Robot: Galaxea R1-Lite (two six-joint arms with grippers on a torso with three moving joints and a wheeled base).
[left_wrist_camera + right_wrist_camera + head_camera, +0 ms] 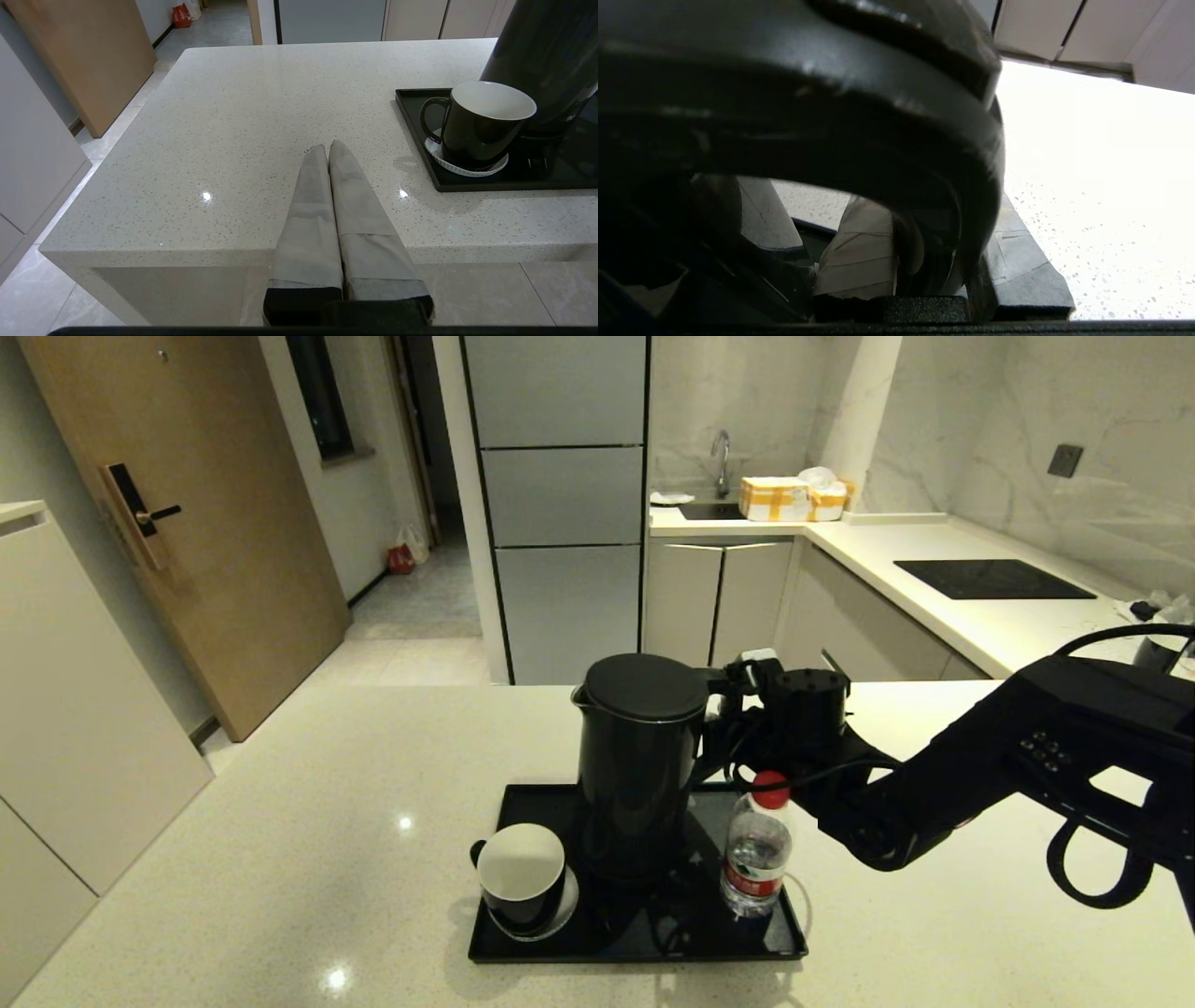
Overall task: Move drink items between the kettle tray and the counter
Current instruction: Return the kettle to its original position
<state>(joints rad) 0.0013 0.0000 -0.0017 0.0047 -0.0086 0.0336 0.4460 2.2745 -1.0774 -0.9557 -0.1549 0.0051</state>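
Note:
A tall black kettle (pixel 639 765) stands at the middle of the black kettle tray (pixel 635 947) on the pale speckled counter (pixel 280 821). My right gripper (pixel 726 709) reaches in from the right, to the kettle's handle. In the right wrist view the gripper (pixel 931 205) is shut on the kettle's loop handle (pixel 878 121), one taped finger on each side. A black mug (pixel 521 877) with a white interior sits on a white coaster at the tray's front left. The red-capped water bottle (pixel 756 854) stands at the tray's right. My left gripper (pixel 327 147) hovers shut and empty over the counter's near edge, left of the mug (pixel 476 126).
A black hob panel (pixel 994 579) lies in the far right worktop. A taped cardboard box (pixel 794 497) sits beside the sink at the back. A wooden door (pixel 187 523) is at the far left. Bare counter stretches left of the tray (pixel 418 135).

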